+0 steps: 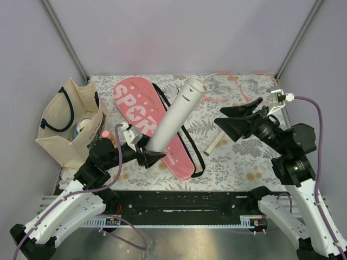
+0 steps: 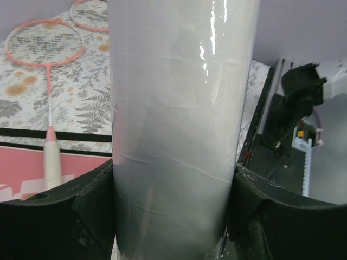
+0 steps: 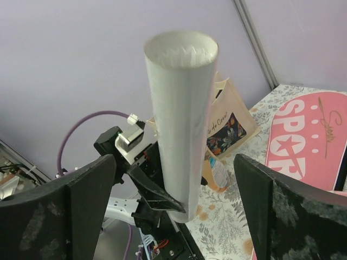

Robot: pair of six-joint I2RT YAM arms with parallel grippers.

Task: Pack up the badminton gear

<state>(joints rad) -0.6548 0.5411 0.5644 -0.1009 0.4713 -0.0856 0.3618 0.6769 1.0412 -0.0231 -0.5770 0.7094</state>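
1. The left gripper (image 1: 147, 157) clamps the lower end of the long white tube (image 1: 176, 116), which slants up over the flat pink racket-shaped cover lettered "SPORT" (image 1: 140, 105).
2. The right gripper (image 1: 223, 120) stands wide open and empty, near the tube's upper part.
3. The two thin pink-framed rackets (image 1: 221, 88) lie at the far right of the floral-clothed table (image 1: 244, 162), outside the cover.
4. By my judgement nothing is packed yet; rackets, tube and cover are all left to do.

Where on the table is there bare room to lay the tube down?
Best patch: the near right cloth, bordered by the cover, a racket handle and the right arm. Crowded: the left, with tote, cover and the left gripper holding the tube; rackets fill the far right.
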